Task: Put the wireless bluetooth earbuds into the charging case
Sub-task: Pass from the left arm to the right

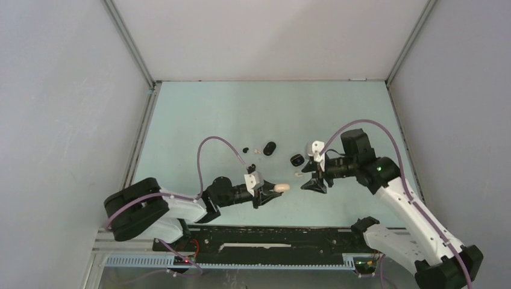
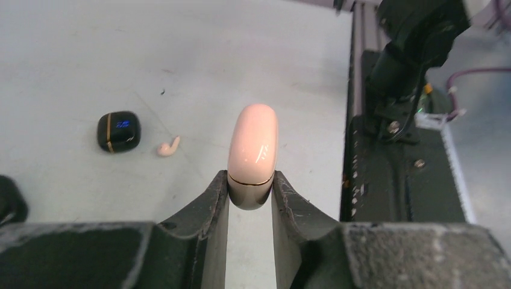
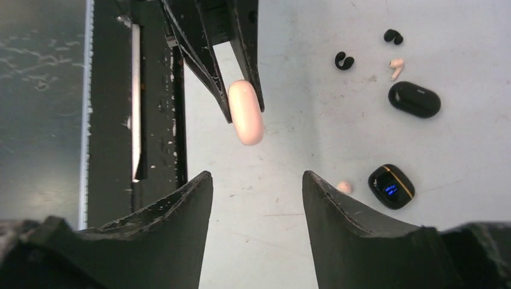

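My left gripper [image 1: 269,192] [image 2: 251,180] is shut on the closed pink pebble-shaped charging case [image 1: 280,188] [image 2: 253,144] [image 3: 246,114], gripping its darker end. My right gripper [image 1: 314,183] [image 3: 256,177] is open and empty, facing the pink case. A whitish earbud [image 1: 297,174] [image 2: 169,146] [image 3: 344,187] lies beside its right finger. Next to the bud lies a small black case with a gold line and blue lights [image 1: 296,160] [image 2: 119,130] [image 3: 391,186]. Farther off lie two black earbuds [image 3: 344,60] [image 3: 393,37] and another whitish earbud [image 1: 255,151] [image 3: 396,65].
A black oval case [image 1: 269,148] [image 3: 414,99] lies near the far earbuds. The black base rail [image 1: 271,238] [image 2: 391,180] [image 3: 150,90] runs along the table's near edge. Grey enclosure walls [image 1: 60,90] stand on the left, right and back.
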Available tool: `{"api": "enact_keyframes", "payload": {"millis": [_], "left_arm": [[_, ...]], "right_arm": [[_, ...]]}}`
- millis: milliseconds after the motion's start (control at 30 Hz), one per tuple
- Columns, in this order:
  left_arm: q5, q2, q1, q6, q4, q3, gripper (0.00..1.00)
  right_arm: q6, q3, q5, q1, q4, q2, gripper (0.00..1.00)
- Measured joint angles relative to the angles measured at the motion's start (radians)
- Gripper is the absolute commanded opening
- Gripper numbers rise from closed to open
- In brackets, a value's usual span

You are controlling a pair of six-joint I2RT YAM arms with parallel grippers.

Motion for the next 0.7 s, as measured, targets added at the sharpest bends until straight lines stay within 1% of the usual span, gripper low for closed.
{"api": "enact_keyframes", "payload": {"millis": [67,100,200,267,367,467,700], "left_arm": [[0.047,0.048,0.022,-0.063,0.092,0.000,0.00],[0.072,0.067,0.027,-0.090,0.133,0.001,0.00],[0.130,0.101,0.031,-0.137,0.204,0.013,0.00],[0.155,0.114,0.031,-0.160,0.244,0.019,0.00],[0.170,0.128,0.031,-0.179,0.288,0.021,0.00],[0.185,0.147,0.031,-0.198,0.325,0.021,0.00],[0.195,0.166,0.028,-0.207,0.354,0.021,0.00]], "right_arm": [[0.014,-0.051,0.047,0.044,0.059,-0.053,0.56],[0.021,-0.061,0.066,0.059,0.082,-0.050,0.55],[0.039,-0.065,0.089,0.071,0.143,0.023,0.47],[0.045,-0.065,0.092,0.082,0.154,0.084,0.46],[0.050,-0.063,0.094,0.128,0.154,0.149,0.45],[0.048,-0.060,0.095,0.163,0.151,0.168,0.45],[-0.003,-0.028,0.089,0.175,0.105,0.178,0.50]]}}
